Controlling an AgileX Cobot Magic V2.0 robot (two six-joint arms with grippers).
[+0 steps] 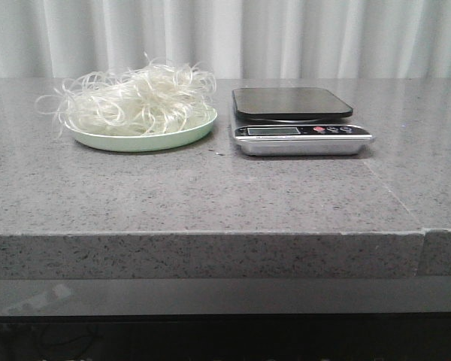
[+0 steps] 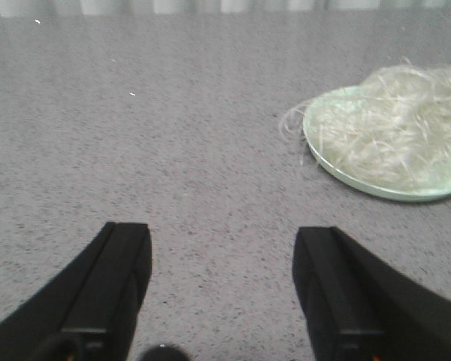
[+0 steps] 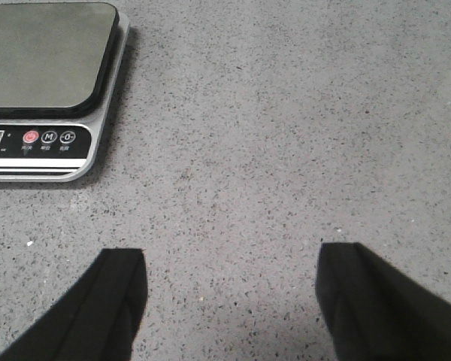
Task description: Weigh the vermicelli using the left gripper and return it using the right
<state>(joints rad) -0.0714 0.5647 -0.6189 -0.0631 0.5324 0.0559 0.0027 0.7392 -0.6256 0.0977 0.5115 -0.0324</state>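
Note:
The vermicelli (image 1: 135,99), a fluffy heap of thin cream-white strands, lies on a pale green plate (image 1: 182,135) at the back left of the table. It also shows in the left wrist view (image 2: 395,128) on the plate (image 2: 338,174). A silver kitchen scale (image 1: 301,139) with a black platform (image 1: 292,103) stands right of the plate; the platform is bare. The scale also shows in the right wrist view (image 3: 41,113). My left gripper (image 2: 222,244) is open and empty over bare table, apart from the plate. My right gripper (image 3: 231,267) is open and empty, apart from the scale. Neither arm shows in the front view.
The grey speckled table (image 1: 210,195) has its front edge near the camera. A seam (image 1: 395,195) runs across its right part. A pale curtain (image 1: 286,37) hangs behind the table.

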